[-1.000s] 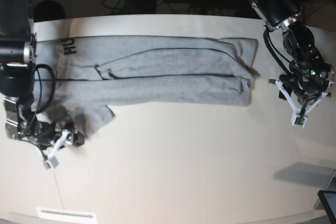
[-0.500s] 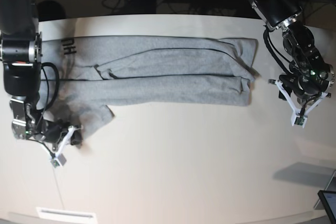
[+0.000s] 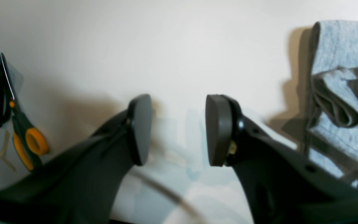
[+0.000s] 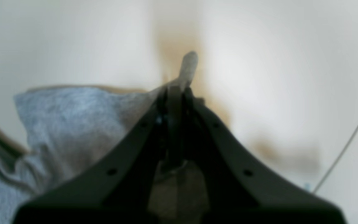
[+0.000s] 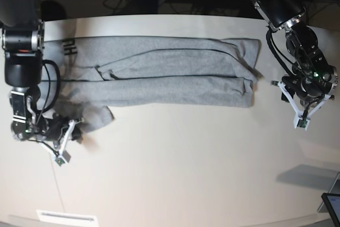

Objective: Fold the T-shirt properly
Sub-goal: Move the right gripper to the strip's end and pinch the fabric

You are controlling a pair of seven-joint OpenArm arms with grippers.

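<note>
In the base view, the right pincer (image 5: 73,131) sits at the far left, low on the pale surface (image 5: 186,168), at the bottom corner of the T-shirt (image 5: 159,73). Its jaws are pressed together on a tip of grey cloth: the right wrist view shows the fabric (image 4: 73,124) drawn up into the closed right pincer (image 4: 174,102), with a small tab of it poking out beyond the tips. The cloth on the left of that view rises from the surface toward the grip, creased where it is pulled.

Moving right, the T-shirt lies stretched across the upper part of the surface as a long grey band folded lengthwise, with dark seam lines running along it. Black block letters (image 5: 69,49) show near its left end. A flap of the lower left part reaches down to the right pincer. The right end of the garment is bunched in soft folds.

Farther right, the left pincer (image 5: 303,115) hangs above bare surface, just beside the shirt's right end and apart from it. In the left wrist view its two dark pads (image 3: 140,129) stand partly spread with nothing between them, the left pincer (image 3: 177,129) touching nothing. The folded shirt edge (image 3: 340,93) lies at that view's right margin, and orange-handled scissors (image 3: 26,137) lie at its left margin.
</note>
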